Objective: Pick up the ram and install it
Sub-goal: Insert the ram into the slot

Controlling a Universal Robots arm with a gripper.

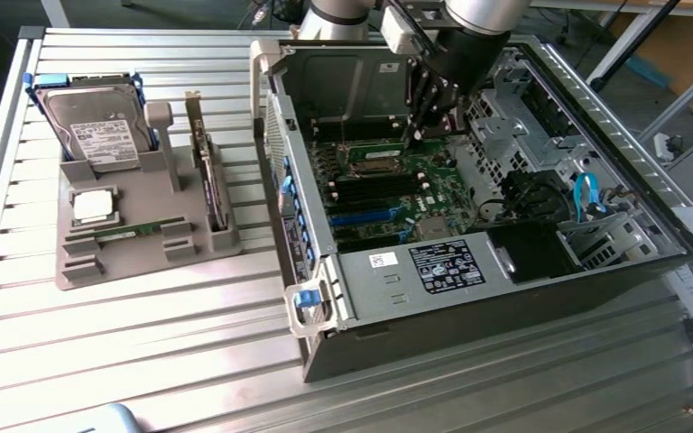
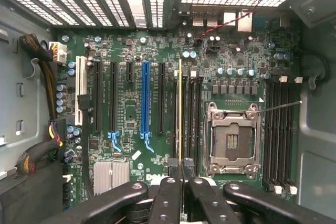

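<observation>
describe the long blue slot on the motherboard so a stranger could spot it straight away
Look inside the open computer case at the green motherboard. Among its row of long parallel slots, it is the blue slot: its neighbours are black slots, and one further along is a white slot.

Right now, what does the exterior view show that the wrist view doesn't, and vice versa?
The exterior view adds the grey holder on the table, carrying a hard drive and a processor chip. The wrist view adds the white slot. Shared: the motherboard, its empty processor socket, the blue slot.
</observation>
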